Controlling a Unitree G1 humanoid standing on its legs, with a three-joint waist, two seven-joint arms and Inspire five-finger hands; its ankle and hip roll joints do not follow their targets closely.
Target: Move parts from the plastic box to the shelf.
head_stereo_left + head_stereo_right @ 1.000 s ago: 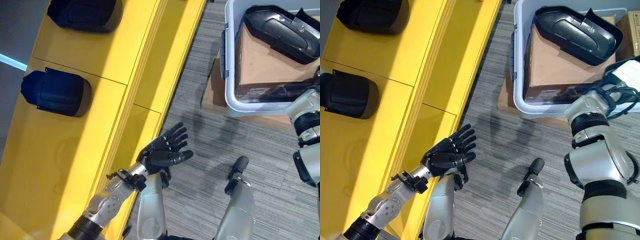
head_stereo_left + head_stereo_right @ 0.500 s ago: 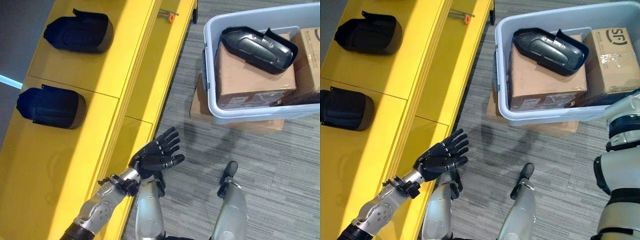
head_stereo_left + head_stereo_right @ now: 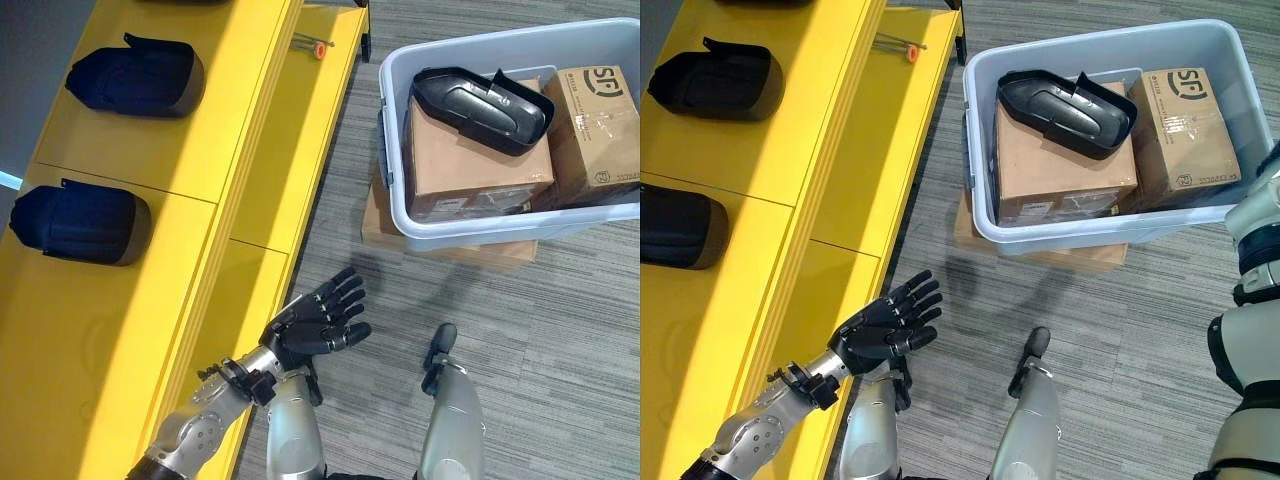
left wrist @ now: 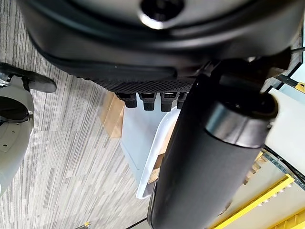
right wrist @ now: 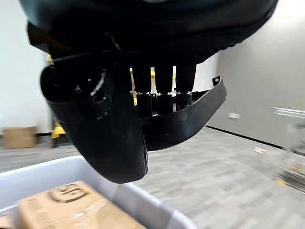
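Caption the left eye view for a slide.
Open left hand hovers beside the yellow shelf; one black part rests on boxes in the plastic box.

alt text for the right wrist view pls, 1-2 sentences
The right robot hand holds a curved black plastic part between its fingers and thumb, raised above the pale plastic box. A cardboard box sits inside it, with grey floor and a wall beyond.

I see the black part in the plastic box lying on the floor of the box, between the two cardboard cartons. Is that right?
Not quite. In the right eye view the black part in the plastic box lies on top of the larger cardboard carton, not on the box's floor; the second carton stands beside it.
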